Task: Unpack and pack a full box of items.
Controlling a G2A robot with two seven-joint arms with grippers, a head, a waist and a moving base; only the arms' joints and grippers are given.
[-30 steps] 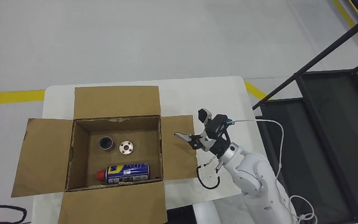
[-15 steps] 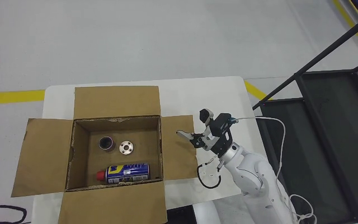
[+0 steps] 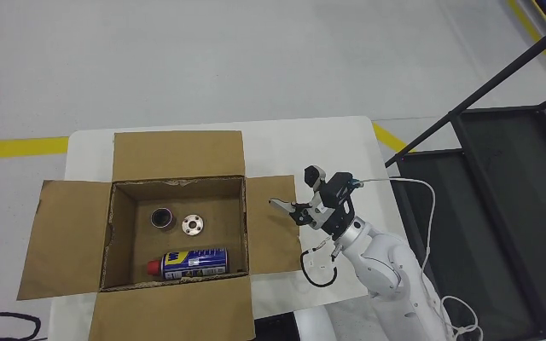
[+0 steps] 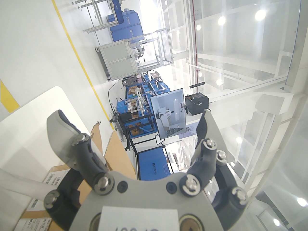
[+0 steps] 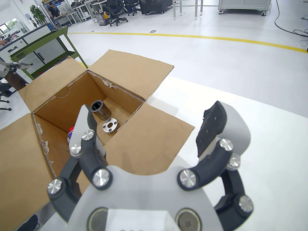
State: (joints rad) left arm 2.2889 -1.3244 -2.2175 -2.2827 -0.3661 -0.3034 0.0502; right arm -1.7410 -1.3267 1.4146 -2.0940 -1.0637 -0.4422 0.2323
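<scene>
The right gripper (image 3: 292, 189) hangs with its jaws spread wide and nothing between them. Right under its fingertips lies the near flap of the cardboard box (image 3: 177, 153), which stands open on the white table (image 3: 316, 145) with all four flaps folded out. Ahead of the gripper, down inside the box (image 5: 130, 70), three things rest on the bottom. A small metal ring (image 5: 110, 126) is closest, with a dark metal sleeve (image 5: 99, 109) standing upright just beyond it. A spray can (image 3: 192, 262) lies on its side off to one side of the gripper's line, near the box wall. From the right wrist, one finger hides most of the can.

The left gripper (image 4: 131, 114) also has its jaws wide apart and holds nothing. It points away toward the hall and ceiling, with a table corner and a cardboard edge close beside one finger.
</scene>
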